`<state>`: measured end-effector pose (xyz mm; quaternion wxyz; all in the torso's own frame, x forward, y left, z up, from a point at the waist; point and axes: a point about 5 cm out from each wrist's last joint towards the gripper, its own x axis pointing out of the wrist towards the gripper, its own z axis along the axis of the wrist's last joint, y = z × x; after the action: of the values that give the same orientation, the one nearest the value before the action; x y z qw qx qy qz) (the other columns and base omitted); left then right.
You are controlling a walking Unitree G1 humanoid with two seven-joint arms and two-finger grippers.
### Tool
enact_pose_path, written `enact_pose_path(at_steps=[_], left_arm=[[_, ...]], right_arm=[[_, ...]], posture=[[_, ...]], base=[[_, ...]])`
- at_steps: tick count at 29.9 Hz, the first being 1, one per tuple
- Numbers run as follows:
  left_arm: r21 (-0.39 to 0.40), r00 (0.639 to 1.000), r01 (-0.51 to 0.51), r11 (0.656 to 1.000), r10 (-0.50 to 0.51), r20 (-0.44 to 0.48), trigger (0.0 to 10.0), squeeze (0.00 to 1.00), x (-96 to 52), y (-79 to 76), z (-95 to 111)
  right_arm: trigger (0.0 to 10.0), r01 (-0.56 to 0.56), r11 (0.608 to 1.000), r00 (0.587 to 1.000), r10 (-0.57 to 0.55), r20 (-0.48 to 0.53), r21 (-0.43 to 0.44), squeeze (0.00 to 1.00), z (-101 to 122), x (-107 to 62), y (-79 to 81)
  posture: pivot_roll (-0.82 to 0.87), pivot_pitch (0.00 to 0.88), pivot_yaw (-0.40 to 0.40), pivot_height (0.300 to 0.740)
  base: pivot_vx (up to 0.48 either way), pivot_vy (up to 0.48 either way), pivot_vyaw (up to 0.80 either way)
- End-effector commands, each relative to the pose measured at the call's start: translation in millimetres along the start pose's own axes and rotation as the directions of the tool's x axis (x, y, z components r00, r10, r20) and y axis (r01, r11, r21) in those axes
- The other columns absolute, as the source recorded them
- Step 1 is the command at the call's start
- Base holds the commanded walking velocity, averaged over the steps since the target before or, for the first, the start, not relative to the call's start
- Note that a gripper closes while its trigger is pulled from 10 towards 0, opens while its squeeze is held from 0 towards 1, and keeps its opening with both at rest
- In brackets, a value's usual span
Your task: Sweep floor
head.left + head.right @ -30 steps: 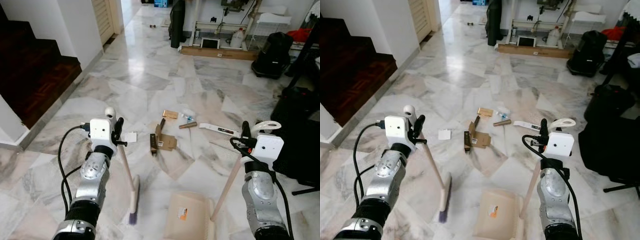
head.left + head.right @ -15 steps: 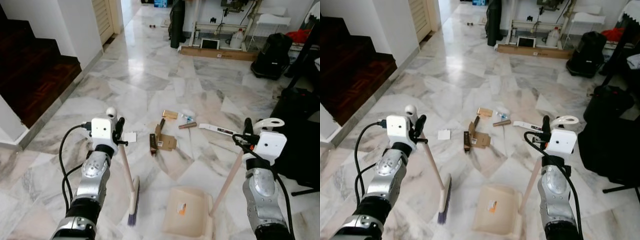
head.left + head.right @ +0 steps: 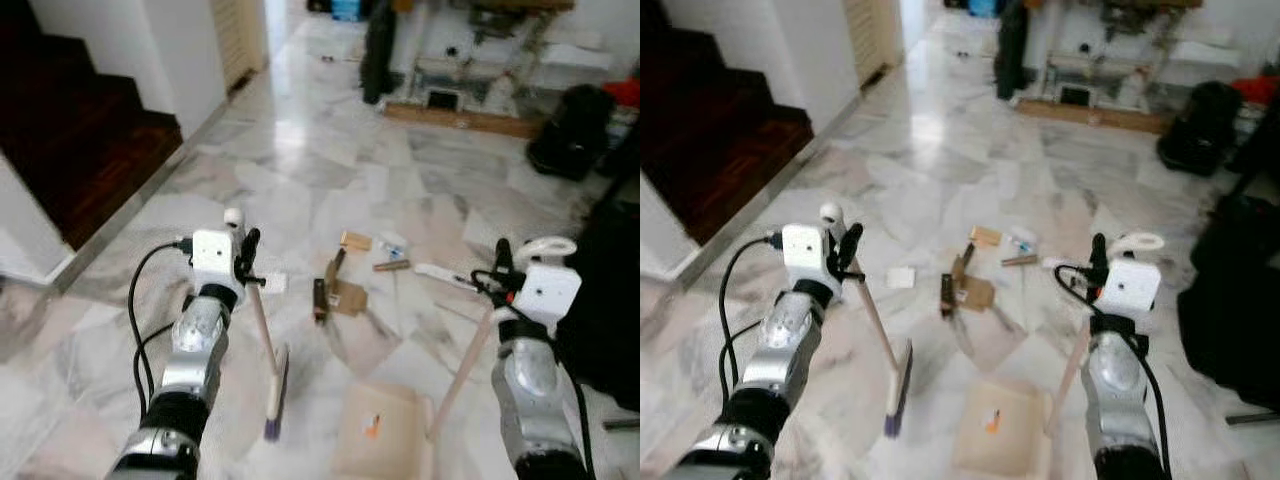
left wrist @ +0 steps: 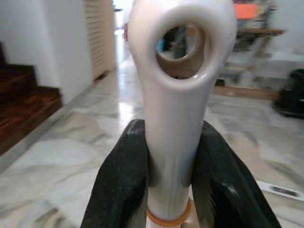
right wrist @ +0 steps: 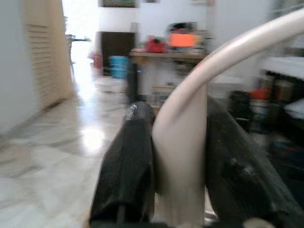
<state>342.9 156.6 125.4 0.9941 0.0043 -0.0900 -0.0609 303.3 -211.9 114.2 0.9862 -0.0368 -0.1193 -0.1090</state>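
Sweeping at an early stage: we are holding one broom and one dustpan, with the litter not yet gathered.

We are clamping the left gripper [image 4: 169, 166] around the pale handle of the broom [image 3: 272, 378], whose bristle head is resting on the marble floor [image 3: 300, 170] just short of the debris. The right gripper [image 5: 179, 156] is closed on the long handle of the dustpan [image 3: 385, 443], which is sitting on the floor beside the broom head. Ahead, the litter is lying loose: we are counting roughly six pieces, among them a white paper square [image 3: 271, 283], folded cardboard [image 3: 343, 297], a small tan box [image 3: 355, 240] and a flat white strip [image 3: 440, 275]. The pan seems to be carrying only an orange label, so nearly all the sweeping is remaining.
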Motion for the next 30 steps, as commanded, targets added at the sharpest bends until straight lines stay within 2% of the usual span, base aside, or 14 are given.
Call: enact_pose_path(at_steps=[1,30], left_arm=[[0.010,0.997,0.023,1.000,-0.024,0.069,10.0,0.00,7.1,-5.8,16],[0.025,0.992,0.018,1.000,-0.021,0.124,10.0,0.00,10.6,0.2,35]], right_arm=[[10.0,0.030,1.000,0.999,-0.030,0.041,0.003,0.00,9,2.9,-7.9],[10.0,0.020,1.000,0.999,-0.020,0.033,0.016,0.00,10,2.1,-2.4]], posture=[[0.02,0.047,0.010,0.740],[0.04,0.045,0.013,0.740]], base=[[0.371,0.000,0.00],[0.371,0.000,0.00]])
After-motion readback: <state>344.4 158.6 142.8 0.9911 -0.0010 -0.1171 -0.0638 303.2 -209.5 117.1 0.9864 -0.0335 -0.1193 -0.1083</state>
